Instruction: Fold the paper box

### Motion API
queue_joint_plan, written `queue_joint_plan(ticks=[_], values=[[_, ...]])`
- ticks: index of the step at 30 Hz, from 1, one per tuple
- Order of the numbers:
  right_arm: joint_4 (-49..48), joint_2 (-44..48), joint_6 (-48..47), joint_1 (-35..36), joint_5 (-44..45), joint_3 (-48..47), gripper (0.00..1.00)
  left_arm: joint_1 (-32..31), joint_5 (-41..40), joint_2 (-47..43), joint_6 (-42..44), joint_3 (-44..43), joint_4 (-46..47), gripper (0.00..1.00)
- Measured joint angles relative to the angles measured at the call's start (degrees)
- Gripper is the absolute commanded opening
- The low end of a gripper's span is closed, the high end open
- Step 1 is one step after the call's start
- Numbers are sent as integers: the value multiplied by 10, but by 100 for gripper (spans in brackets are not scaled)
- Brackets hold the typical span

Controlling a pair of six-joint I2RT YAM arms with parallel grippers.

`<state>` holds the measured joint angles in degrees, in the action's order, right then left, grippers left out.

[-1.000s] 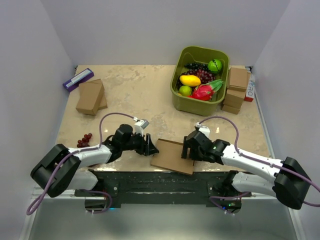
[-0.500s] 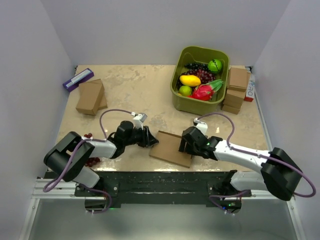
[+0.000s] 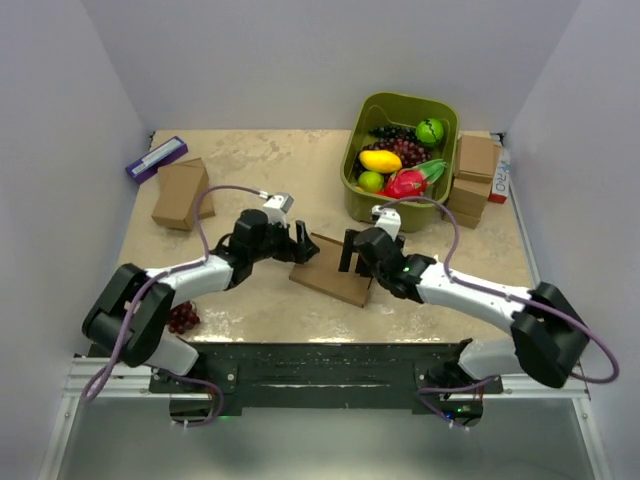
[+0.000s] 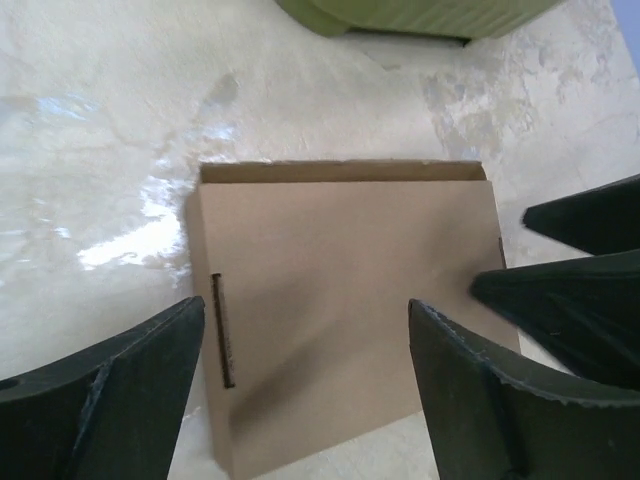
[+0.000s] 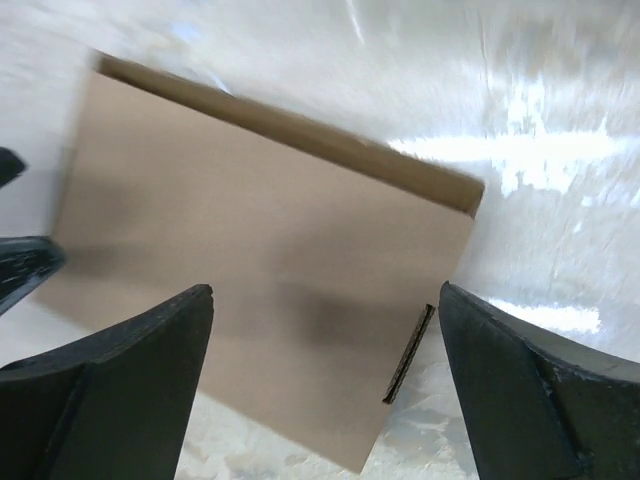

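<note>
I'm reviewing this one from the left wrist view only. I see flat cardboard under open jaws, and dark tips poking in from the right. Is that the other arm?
Observer: Yes. From the top, the right gripper faces the left gripper above the paper box.
Operator: Is the right one clamped on it?
Observer: No. Its own wrist view shows its jaws wide open over the paper box.
Operator: What's the green thing at my upper edge?
Observer: A green bin holding fruit, just beyond the paper box.
</note>
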<state>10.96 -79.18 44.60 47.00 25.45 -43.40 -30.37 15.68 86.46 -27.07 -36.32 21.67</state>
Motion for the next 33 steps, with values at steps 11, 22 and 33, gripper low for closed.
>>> queue_joint_plan(ticks=[11, 22, 33], values=[[-68, 130, -167, -232, -76, -43, 99, 177, -68, -196, 27, -55, -118, 100], [-62, 209, -218, -347, -146, -53, 99, 187, -108, -326, 87, -96, -186, 100], [-58, 246, -231, -347, -147, -54, 99, 187, -137, -335, 89, -96, -210, 100]])
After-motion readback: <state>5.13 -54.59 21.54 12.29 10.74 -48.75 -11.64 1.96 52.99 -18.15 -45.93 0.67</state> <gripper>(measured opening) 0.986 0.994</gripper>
